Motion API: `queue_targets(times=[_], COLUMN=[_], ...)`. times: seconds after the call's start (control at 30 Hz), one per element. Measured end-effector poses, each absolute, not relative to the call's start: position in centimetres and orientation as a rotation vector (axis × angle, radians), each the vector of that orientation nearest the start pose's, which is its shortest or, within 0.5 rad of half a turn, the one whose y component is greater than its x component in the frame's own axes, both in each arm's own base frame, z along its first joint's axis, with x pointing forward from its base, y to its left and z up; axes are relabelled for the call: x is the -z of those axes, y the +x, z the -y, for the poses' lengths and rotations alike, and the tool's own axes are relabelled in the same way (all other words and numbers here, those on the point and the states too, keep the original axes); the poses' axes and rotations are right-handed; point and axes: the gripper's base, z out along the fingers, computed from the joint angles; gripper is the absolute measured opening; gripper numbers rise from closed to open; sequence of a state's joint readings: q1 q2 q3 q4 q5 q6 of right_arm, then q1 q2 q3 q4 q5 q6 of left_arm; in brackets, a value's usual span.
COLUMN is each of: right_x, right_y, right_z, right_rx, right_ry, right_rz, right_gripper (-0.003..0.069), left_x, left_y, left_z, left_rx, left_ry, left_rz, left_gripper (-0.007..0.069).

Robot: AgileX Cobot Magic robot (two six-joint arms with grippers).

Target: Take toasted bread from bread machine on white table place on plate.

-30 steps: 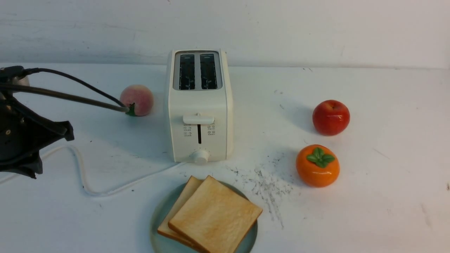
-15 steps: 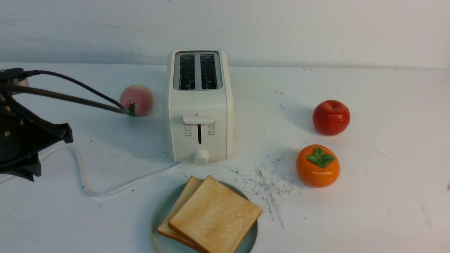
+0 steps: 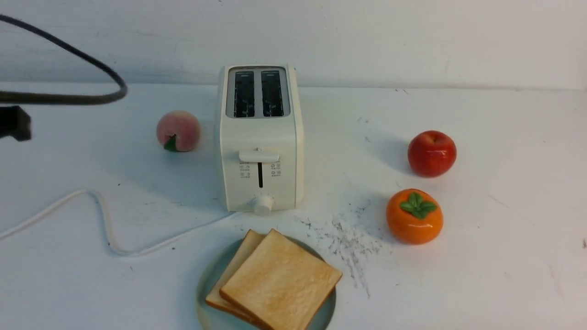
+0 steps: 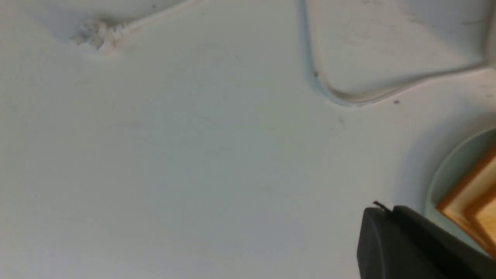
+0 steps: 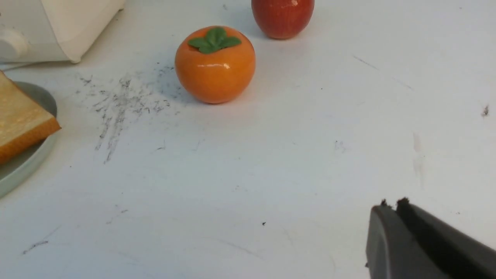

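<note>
Two slices of toasted bread (image 3: 279, 282) lie overlapping on the teal plate (image 3: 206, 279) at the front of the white table (image 3: 504, 256). The bread machine (image 3: 260, 137) stands behind the plate, both slots empty, lever up. My left gripper (image 4: 385, 209) is shut and empty, above bare table beside the plate's rim (image 4: 436, 182) and a toast corner (image 4: 474, 195). My right gripper (image 5: 392, 203) is shut and empty, over bare table away from the plate (image 5: 23, 166) and toast (image 5: 19, 116). In the front view neither gripper's jaws show.
A peach (image 3: 178, 130) sits left of the toaster. A red apple (image 3: 432, 153) and an orange persimmon (image 3: 414, 216) sit to its right. The white cord (image 3: 105, 224) loops across the left front. A black arm part (image 3: 13, 121) and cable (image 3: 91, 64) show at the far left.
My left arm has swung up and back to the left, almost out of the front view, and its cable has risen away from the peach. Toast, plate and toaster have not moved.
</note>
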State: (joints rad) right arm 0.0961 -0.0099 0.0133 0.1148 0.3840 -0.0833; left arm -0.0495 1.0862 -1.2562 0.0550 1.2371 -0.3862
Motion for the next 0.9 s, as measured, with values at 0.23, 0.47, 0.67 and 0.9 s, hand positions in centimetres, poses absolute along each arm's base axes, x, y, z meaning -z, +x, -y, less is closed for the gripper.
queue_targets(times=[0.23, 0.47, 0.67, 0.9], right_x=[-17.5, -17.5, -17.5, -17.5], right_y=[5.2, 5.2, 5.2, 5.2], right_z=[-0.9, -0.9, -0.9, -0.9], right_rx=[-0.122, -0.122, -0.122, -0.122], right_ry=[-0.098, -0.098, -0.098, -0.098], right_rz=[-1.868, -1.868, -1.868, -1.868], right_gripper=[0.0046, 0.0058, 0.0065, 0.0073], left_x=[-43.3, -37.9, -33.2, -28.7], left_y=[7.5, 0.4, -1.3, 1.7], left_z=[0.8, 1.5, 1.4, 1.5], left_rx=[0.286, 0.453, 0.542, 0.533], left_ry=[-0.359, -0.224, -0.216, -0.267], left_rz=[-2.226, -1.919, -1.604, -1.731], left_gripper=[-0.0014, -0.0014, -0.0014, -0.0014])
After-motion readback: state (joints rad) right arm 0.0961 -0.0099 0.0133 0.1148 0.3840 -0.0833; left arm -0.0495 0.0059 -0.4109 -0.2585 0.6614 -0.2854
